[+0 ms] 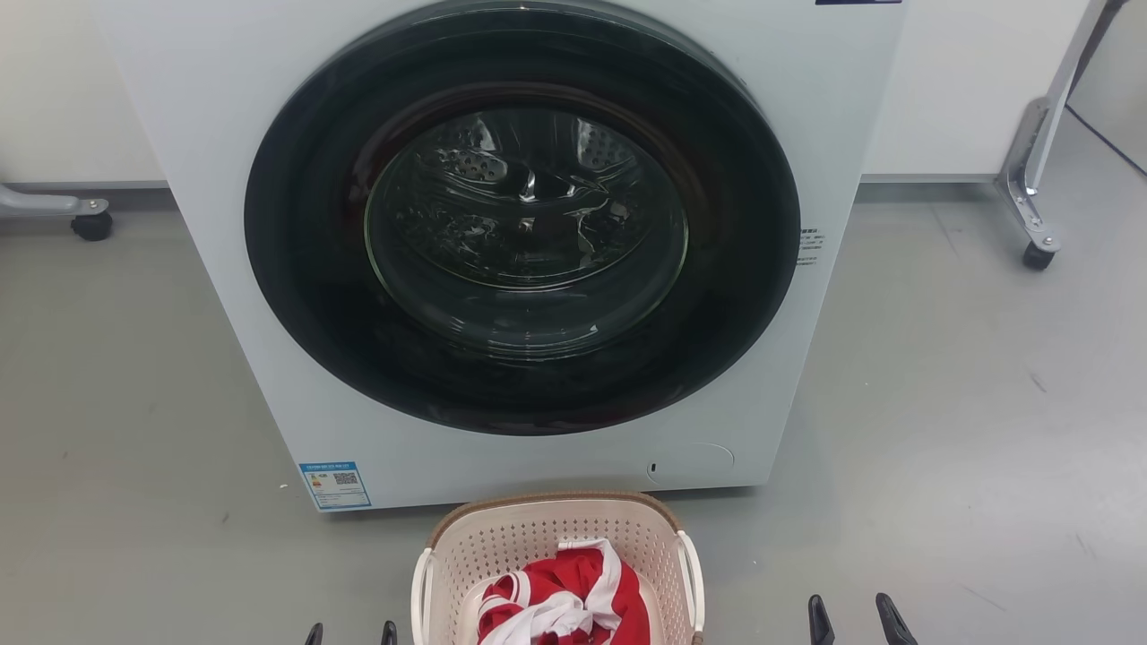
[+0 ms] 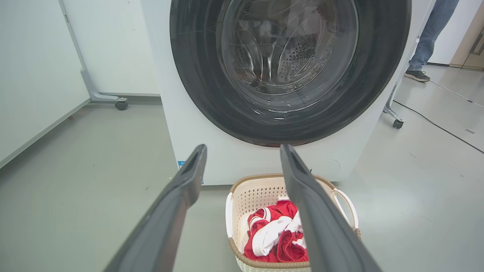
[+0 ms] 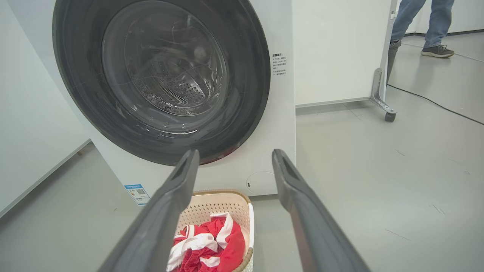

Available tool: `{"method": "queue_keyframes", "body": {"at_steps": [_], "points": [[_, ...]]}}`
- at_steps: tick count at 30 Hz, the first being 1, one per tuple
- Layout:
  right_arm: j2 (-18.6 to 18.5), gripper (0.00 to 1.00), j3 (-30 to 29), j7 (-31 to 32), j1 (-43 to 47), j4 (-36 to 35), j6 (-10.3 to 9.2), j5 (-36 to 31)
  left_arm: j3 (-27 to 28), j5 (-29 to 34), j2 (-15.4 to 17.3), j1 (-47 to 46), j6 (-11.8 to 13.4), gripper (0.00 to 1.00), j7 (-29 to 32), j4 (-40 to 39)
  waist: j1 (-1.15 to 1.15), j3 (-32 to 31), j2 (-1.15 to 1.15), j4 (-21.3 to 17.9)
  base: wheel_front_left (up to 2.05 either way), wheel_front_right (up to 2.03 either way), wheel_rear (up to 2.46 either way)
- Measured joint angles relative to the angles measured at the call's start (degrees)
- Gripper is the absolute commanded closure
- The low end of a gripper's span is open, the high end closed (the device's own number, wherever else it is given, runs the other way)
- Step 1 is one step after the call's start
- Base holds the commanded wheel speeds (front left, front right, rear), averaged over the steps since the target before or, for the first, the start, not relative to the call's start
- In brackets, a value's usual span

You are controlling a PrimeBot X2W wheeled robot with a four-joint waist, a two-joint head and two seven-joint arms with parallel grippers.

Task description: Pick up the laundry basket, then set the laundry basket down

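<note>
Spread wide and empty: left gripper (image 1: 351, 634) and right gripper (image 1: 851, 618), low on either side of laundry basket (image 1: 511, 546), no contact seen. Resting on grey floor (image 1: 941, 403) just before washing machine (image 1: 179, 134), red-and-white garment (image 1: 564, 600) inside. Fits basket awaiting lift or already set back down. Either way, worth keeping both sides level at white handles (image 1: 692, 573), avoiding tilt. Tight toward machine front; open floor left and right, castor frame (image 1: 1030, 224) well off.
</note>
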Motion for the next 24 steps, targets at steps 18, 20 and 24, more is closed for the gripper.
{"method": "queue_keyframes", "body": {"at_steps": [18,20,24], "points": [[0.2,1.0,-0.5,0.1,0.3,1.0,0.0,-0.3,0.4,0.4,-0.6,0.2,-0.1,1.0,0.1,0.9,0.0,-0.1,0.0,-0.3,0.0,0.0,0.0],[0.2,1.0,-0.4,0.2,0.5,2.3,0.0,-0.3,0.3,0.4,-0.6,0.5,-0.1,1.0,0.1,2.1,0.0,-0.1,0.0,-0.3,0.0,0.0,0.0],[0.3,1.0,-0.7,0.2,1.1,3.2,0.12,0.5,0.5,-0.5,-0.7,0.9,-0.3,1.0,0.3,2.9,0.0,0.0,0.0,-0.3,0.0,0.0,0.0]]}}
